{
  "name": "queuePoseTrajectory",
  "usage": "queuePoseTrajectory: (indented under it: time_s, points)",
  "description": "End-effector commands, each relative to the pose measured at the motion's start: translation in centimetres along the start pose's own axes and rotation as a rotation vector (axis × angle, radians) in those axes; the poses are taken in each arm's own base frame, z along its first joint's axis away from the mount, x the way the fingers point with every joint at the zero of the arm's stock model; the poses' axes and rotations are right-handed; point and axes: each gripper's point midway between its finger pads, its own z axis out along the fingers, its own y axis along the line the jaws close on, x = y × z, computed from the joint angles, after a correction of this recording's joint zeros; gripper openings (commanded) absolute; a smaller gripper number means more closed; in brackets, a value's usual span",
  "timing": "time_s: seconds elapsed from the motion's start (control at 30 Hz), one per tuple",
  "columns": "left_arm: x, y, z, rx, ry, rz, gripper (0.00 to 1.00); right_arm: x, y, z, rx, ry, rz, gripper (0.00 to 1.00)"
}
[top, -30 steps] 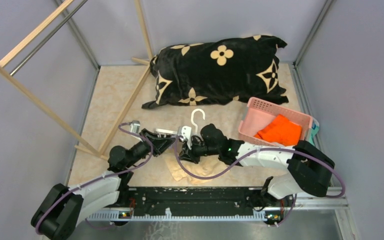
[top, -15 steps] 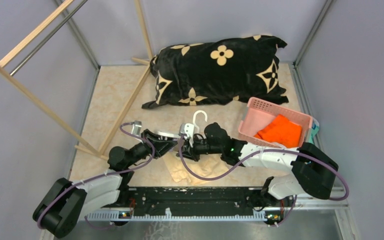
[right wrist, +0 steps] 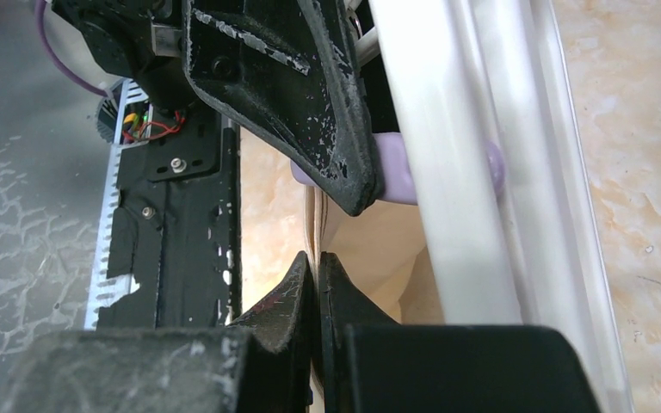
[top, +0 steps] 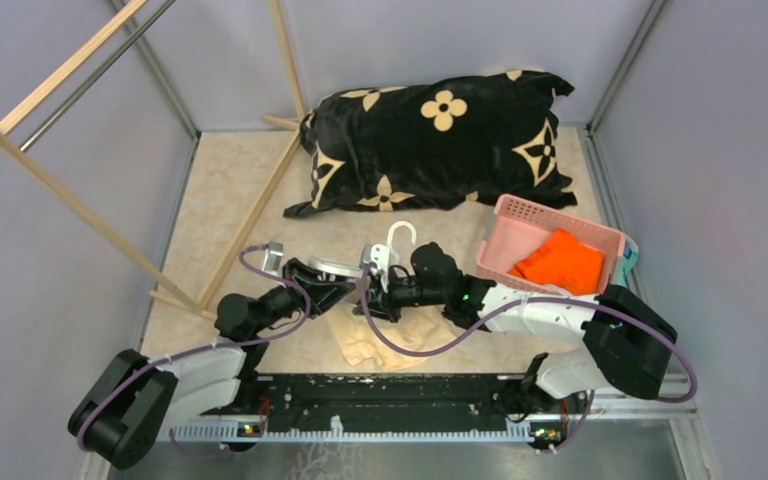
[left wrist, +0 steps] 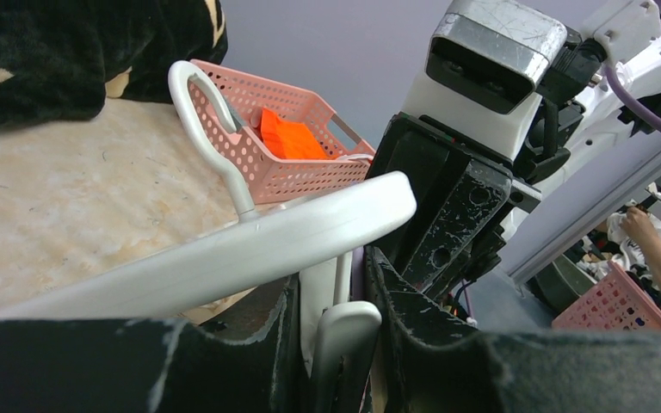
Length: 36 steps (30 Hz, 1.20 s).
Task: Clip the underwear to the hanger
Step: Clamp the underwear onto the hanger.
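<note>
The white hanger (top: 397,237) is held low over the table between my two arms, its hook pointing away from them. In the left wrist view its frame bar (left wrist: 224,249) crosses in front, and my left gripper (left wrist: 331,297) is shut on a white part of the hanger under that bar. The beige underwear (top: 385,342) lies crumpled beneath both wrists. My right gripper (right wrist: 317,262) is shut on a thin edge of the underwear (right wrist: 370,249), right beside the hanger bars (right wrist: 447,172) and a lavender clip (right wrist: 393,168). From above, my left gripper (top: 353,273) and right gripper (top: 372,298) almost touch.
A pink perforated basket (top: 520,215) holding an orange cloth (top: 560,262) stands right of the hanger. A black pillow with beige flowers (top: 430,140) lies at the back. A wooden rack with a metal bar (top: 90,215) leans along the left side.
Both grippers and the hanger have risen slightly. Neither grip has changed.
</note>
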Motion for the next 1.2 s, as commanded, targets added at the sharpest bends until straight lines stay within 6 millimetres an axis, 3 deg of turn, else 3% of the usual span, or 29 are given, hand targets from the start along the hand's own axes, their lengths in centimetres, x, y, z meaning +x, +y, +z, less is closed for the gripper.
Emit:
queuePoseTrajectory:
  time_s: [0.0, 1.17]
  points:
    - [-0.5, -1.6, -0.4, 0.08, -0.034, 0.071, 0.0, -2.3, 0.4, -0.5, -0.025, -0.081, -0.027, 0.0]
    - [0.1, -2.1, -0.8, 0.121, -0.022, 0.105, 0.0, -2.5, 0.2, -2.2, -0.054, -0.14, 0.056, 0.0]
